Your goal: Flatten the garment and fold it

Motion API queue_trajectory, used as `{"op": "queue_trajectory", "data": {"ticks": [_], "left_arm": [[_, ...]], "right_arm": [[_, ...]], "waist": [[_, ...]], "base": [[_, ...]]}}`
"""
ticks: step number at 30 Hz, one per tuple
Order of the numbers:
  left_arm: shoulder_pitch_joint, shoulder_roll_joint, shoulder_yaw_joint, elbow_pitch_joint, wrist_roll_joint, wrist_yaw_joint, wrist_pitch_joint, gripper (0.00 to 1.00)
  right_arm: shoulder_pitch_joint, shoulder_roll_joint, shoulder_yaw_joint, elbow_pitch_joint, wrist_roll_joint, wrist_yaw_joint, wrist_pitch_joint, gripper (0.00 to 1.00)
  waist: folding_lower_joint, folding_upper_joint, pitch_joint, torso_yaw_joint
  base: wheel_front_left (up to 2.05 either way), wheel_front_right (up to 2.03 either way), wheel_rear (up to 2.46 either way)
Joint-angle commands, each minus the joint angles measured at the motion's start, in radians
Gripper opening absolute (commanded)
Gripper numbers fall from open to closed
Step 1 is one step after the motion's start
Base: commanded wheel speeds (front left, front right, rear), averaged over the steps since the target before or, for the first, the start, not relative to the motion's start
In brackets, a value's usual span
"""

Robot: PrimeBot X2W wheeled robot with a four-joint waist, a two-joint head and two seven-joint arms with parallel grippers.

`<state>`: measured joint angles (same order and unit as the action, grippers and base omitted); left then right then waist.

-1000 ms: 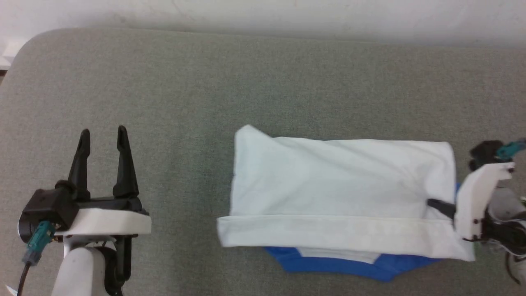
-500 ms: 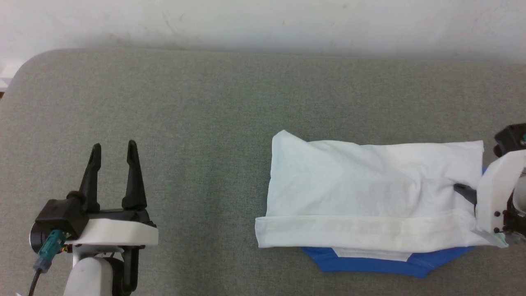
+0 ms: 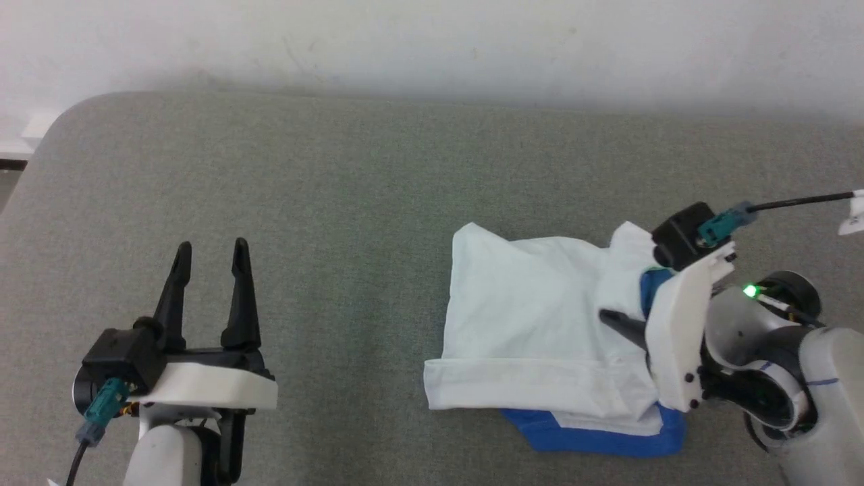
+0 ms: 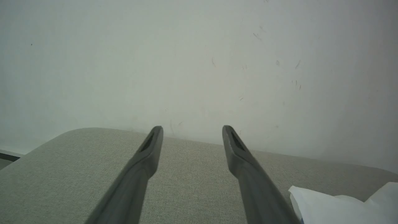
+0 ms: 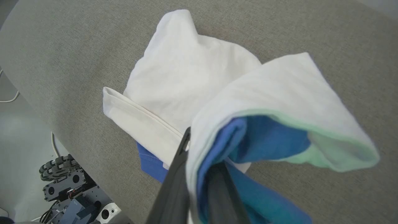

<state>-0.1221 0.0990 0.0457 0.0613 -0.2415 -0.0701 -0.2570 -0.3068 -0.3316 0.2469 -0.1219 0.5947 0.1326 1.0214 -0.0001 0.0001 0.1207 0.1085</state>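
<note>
A soft white jersey shirt with bright blue sleeves [image 3: 533, 317] lies on the right half of the grey fabric-covered tabletop [image 3: 337, 202], closer to its near edge than to the far edge along the pale wall [image 3: 432, 40]. The shirt is folded into a band. Most of the blue cloth is tucked out of sight under the white body, and a blue strip peeks out along the near side.

The right gripper [image 3: 611, 318] is pressed together on the shirt's right end and holds that end up off the tabletop, doubled over toward the left. From the head, one dark finger lies on top of the white cloth and the other is hidden under it. The right wrist view shows blue layers sandwiched inside the raised white fold.

The left gripper [image 3: 211, 246] hovers near the left near corner, its fingers spread wide and empty, well apart from the shirt.
</note>
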Motion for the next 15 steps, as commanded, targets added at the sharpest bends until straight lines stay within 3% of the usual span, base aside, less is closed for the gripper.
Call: {"op": "queue_trajectory", "data": {"ticks": [1, 10, 15], "left_arm": [[0.008, -0.004, -0.002, 0.007, 0.009, -0.009, -0.005, 1.0], [0.0, -0.02, -0.012, 0.019, 0.008, -0.02, -0.005, 1.0], [-0.014, -0.026, -0.016, 0.02, 0.008, -0.024, -0.005, 1.0]], "right_arm": [[-0.028, 0.015, 0.023, 0.012, 0.007, -0.002, -0.014, 0.0], [-0.12, 0.087, 0.147, 0.187, -0.023, -0.002, -0.116, 0.0], [-0.156, 0.089, 0.189, 0.294, -0.058, -0.002, -0.161, 0.0]], "waist": [[0.0001, -0.0001, 0.007, 0.017], [0.0001, -0.0001, 0.053, 0.079], [0.0001, -0.0001, 0.077, 0.101]], "base": [[0.0, 0.0, 0.0], [0.0, 0.0, 0.0], [0.0, 0.0, 0.0]]}}
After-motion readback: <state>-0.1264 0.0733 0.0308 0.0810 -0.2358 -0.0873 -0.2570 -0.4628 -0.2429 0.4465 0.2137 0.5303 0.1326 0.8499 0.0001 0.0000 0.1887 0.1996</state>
